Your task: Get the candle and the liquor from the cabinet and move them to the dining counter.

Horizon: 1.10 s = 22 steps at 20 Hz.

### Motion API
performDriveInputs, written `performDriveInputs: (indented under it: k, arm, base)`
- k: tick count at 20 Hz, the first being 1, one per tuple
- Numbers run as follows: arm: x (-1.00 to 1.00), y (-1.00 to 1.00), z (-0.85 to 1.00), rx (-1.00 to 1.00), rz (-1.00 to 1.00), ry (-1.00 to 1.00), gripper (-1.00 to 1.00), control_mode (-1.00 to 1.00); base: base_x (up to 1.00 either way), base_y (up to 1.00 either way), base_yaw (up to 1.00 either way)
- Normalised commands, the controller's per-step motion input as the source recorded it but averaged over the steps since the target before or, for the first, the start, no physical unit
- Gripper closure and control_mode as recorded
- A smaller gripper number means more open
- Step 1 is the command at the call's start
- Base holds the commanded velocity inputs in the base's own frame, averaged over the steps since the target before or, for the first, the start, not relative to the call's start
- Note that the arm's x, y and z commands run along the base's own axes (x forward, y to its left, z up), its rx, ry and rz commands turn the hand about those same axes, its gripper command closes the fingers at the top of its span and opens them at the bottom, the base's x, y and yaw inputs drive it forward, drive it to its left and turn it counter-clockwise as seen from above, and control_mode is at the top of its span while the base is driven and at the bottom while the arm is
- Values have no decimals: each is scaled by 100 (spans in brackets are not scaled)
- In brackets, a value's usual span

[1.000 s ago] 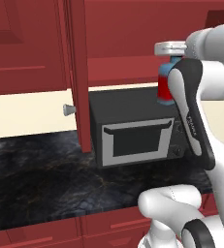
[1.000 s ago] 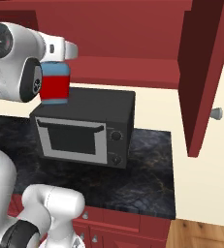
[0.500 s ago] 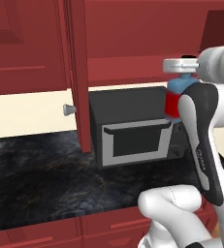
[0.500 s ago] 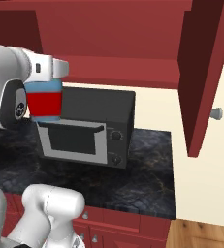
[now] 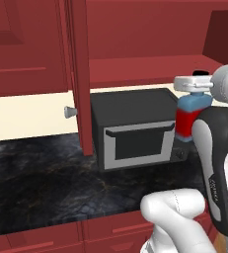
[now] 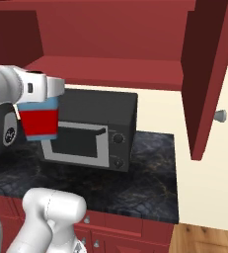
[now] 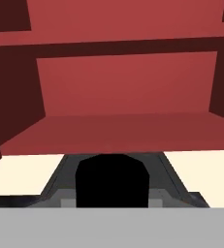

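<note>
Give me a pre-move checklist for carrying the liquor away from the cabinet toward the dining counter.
1. Liquor gripped: ok, the gripper is shut on its top.
2. Bottle upright: ok, it hangs straight in both base views.
3. Clear of the cabinet shelf: ok, the bottle hangs out in front, below shelf level.
4. Clear of the microwave: cannot tell, they overlap in both base views.
5. Open door off the path: ok, it stands far to the right.
6. Candle located: cannot tell.
</note>
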Motion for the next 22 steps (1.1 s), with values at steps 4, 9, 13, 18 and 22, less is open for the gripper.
performDriveInputs:
  k: [4,9,13,18,22]
  arm:
    - [-12,0,-5,0,0,3,100,-100]
    - [0,0,0,0,0,0,100,-100]
    - [0,0,0,0,0,0,100,100]
    - [0,0,0,0,0,0,100,100]
    - [0,0,0,0,0,0,100,100]
  base:
    - [0,0,0]
    - [0,0,0]
    - [-15,1,0]
    - [-97,7,-6]
    - [-100,10,-11]
